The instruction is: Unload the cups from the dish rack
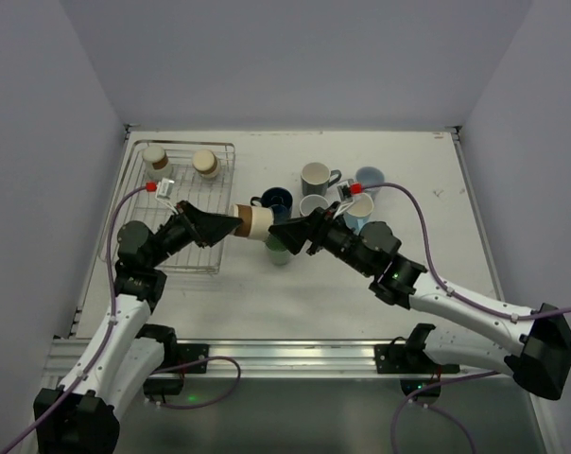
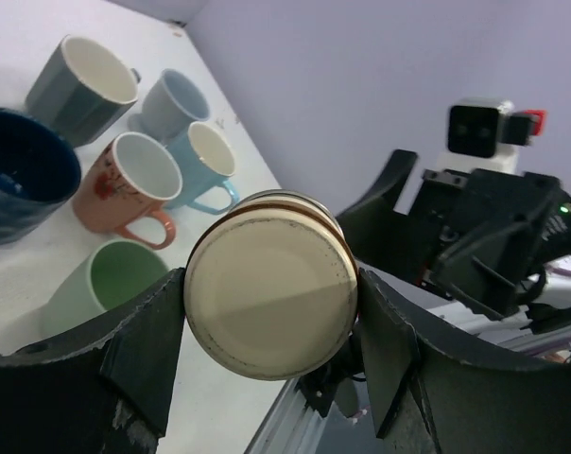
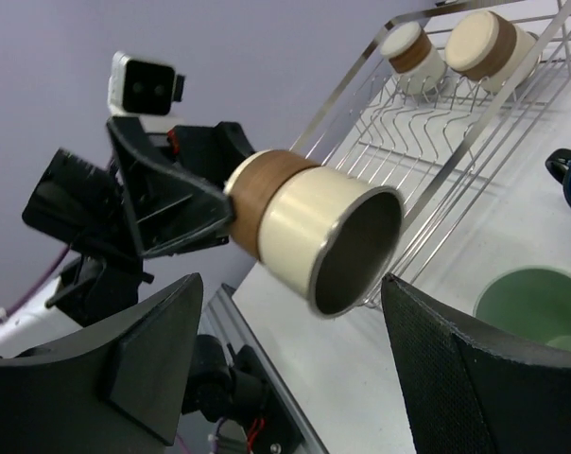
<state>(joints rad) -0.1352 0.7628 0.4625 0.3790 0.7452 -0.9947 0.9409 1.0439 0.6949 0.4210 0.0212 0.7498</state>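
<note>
Firmly, the left jaws pinch the brown base of a beige cup (image 1: 252,222), sideways above the surface (image 1: 437,189) at frame centre; the right jaws gape just off its mouth. Likely light, stiff, slick: grip near the rim. Two cups (image 1: 156,156) sit in the rack (image 1: 181,144), upper left.

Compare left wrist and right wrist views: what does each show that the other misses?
Left wrist only: the tumbler base-on, with the salmon mug, grey-green mug and light blue mug. Right wrist only: the tumbler's open mouth, and the dish rack holding two more tumblers. Both: the tumbler clamped in the left hand, the mint green cup, the navy mug.
</note>
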